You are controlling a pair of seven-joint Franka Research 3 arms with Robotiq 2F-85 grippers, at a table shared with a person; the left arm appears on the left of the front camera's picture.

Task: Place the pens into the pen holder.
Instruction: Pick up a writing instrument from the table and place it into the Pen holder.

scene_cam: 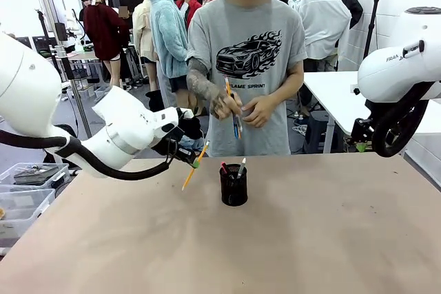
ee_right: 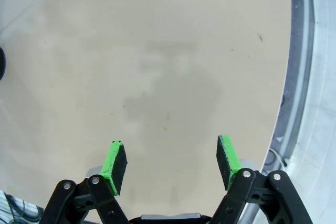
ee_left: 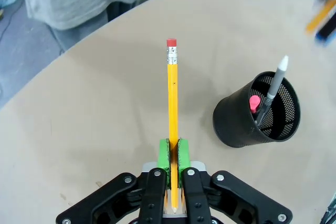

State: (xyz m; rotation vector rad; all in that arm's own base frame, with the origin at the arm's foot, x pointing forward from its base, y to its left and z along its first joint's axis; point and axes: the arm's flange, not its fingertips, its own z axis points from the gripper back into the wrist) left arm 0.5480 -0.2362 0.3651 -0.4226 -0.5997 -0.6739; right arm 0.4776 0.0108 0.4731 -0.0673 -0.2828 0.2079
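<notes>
While the left gripper (ee_left: pixel 172 148) is nearly closed, its green pads (ee_left: pixel 164 153) clamp the yellow pencil (ee_left: pixel 172 93) from both sides near its pointed end. The shaft runs straight out between the fingers, with the pink eraser at the far end, away from the wrist. In the front view the pencil hangs tilted above the table (scene_cam: pixel 324 239), off the surface.

The pen holder (ee_left: pixel 247 124) stands upright on the table, beside the pencil and clear of it, not touching pencil or pads. Inside it lean the white pen (ee_left: pixel 274 85), its tip above the rim, and the dark pen with red end (ee_left: pixel 254 103).

The right gripper (ee_right: pixel 172 161) has its jaws wide apart with nothing between them, above bare tabletop near the table edge.

At the far side, the person's hand (scene_cam: pixel 224 105) holds further pens upright.
</notes>
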